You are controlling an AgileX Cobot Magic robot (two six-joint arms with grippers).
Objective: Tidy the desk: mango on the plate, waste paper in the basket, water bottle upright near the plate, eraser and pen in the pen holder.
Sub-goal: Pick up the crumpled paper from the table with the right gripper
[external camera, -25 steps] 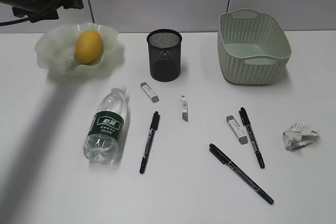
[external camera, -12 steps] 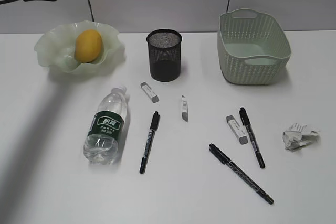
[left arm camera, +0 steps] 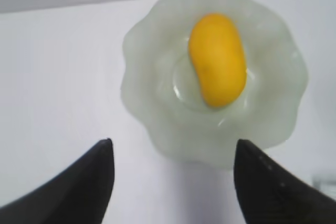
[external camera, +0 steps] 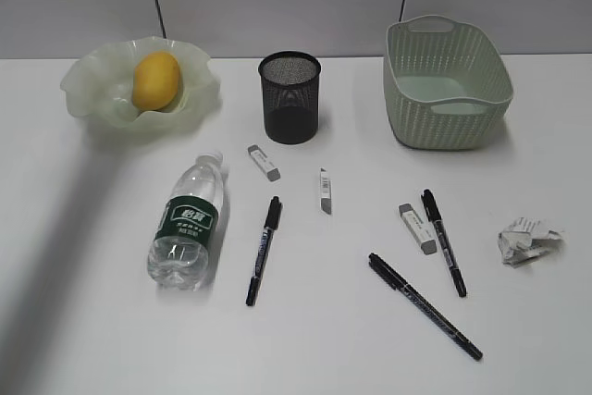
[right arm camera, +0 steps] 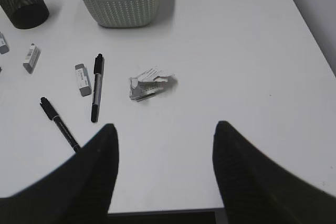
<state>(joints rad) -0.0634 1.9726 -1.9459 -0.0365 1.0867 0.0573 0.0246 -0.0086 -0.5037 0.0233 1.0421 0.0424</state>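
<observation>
The mango lies in the plate at the tabletop's far left corner. The left pincer hangs above that plate, jaws spread and empty. The right pincer is likewise parted, holding nothing, over the near right edge. The waste paper sits near the right edge, well apart from the basket at the far right. The water bottle lies on its side left of centre. The pen holder stands at the far middle, with erasers and pens scattered on the tabletop in front of it.
</observation>
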